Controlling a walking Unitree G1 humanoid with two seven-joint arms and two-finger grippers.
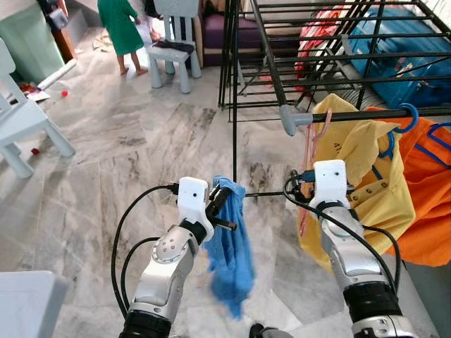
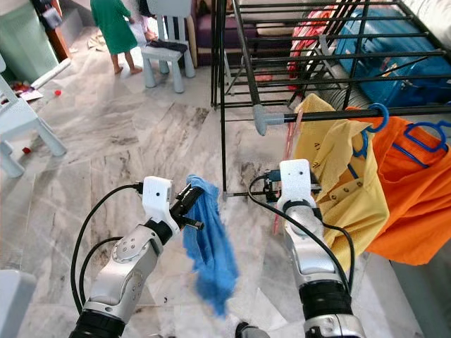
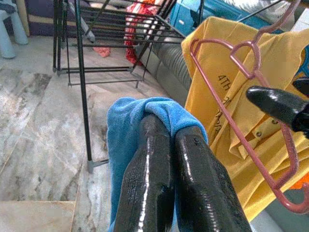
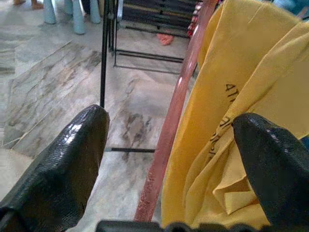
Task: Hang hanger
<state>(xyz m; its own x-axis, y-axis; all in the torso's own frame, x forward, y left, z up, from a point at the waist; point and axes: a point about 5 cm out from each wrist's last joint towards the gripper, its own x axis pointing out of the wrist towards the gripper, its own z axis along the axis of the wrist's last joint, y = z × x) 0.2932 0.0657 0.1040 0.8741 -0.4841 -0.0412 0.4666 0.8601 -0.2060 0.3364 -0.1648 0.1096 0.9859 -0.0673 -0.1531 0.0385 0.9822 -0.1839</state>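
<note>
Rack rail carried a yellow shirt and an orange one; the pink hanger hung off its near end, between the spread fingers of the right gripper. Left gripper stood pinched on the blue cloth. Best practice looked to be closing squarely on the hanger's bar and holding the cloth clear.

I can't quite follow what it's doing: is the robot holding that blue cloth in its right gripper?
No, the blue cloth is pinched in the shut jaws of the left gripper; the right gripper is open around a pink hanger.

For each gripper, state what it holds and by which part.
Left gripper: blue cloth, pinched at its top fold. Right gripper: open around the pink hanger, not gripping.
</note>
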